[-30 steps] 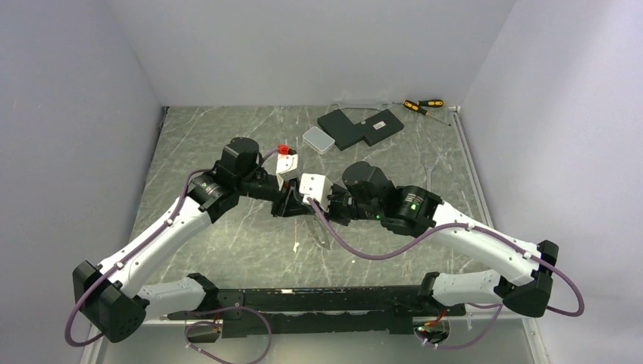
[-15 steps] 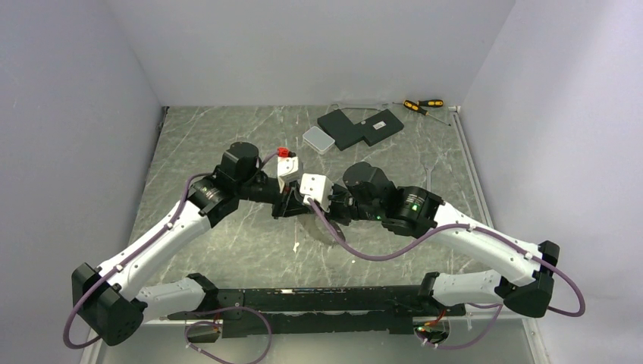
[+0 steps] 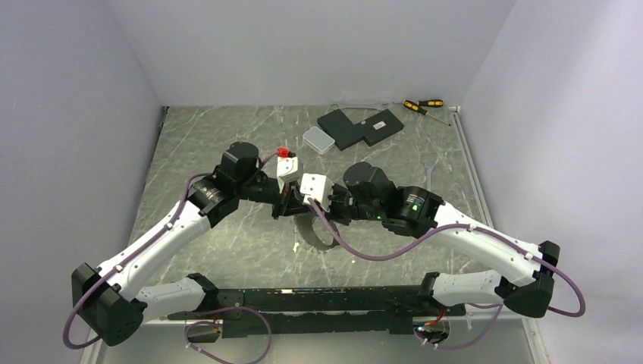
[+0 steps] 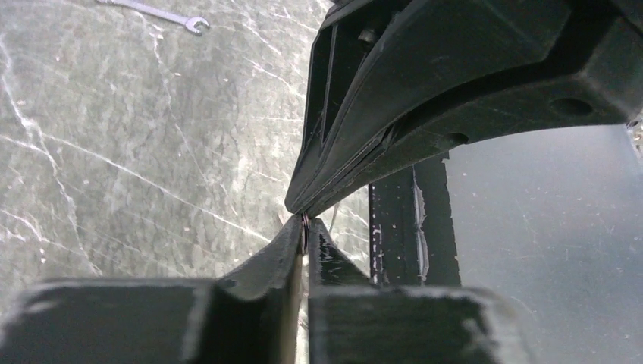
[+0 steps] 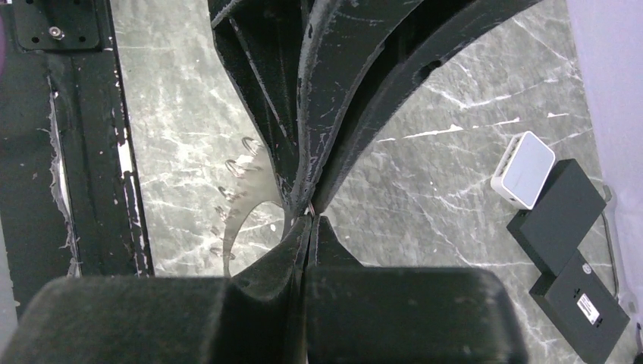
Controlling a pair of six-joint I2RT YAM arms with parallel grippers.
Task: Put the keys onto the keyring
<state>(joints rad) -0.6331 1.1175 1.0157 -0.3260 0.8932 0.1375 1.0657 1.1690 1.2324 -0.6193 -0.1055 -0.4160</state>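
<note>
My two grippers meet tip to tip above the middle of the table. My left gripper (image 3: 294,206) is shut, with a thin silvery wire of the keyring (image 4: 304,226) pinched at its tips (image 4: 305,231). My right gripper (image 3: 309,208) is also shut (image 5: 309,224), with a thin wire showing at its tip. The keyring (image 5: 241,199) hangs below them as a blurred oval loop, also seen from above (image 3: 320,236). Small silvery bits along the loop (image 5: 227,193) look like keys, too blurred to be sure.
A thin silvery wrench (image 4: 163,15) lies on the table to the right. A small white box (image 3: 318,139), black boxes (image 3: 362,126) and screwdrivers (image 3: 423,105) lie at the back. A black rail (image 3: 326,299) runs along the near edge.
Both grippers stay together; the left one has closed, and the right one stays shut. The left arm has shifted slightly, and the hanging keyring has swung so that it shows as a wider, darker arc.
</note>
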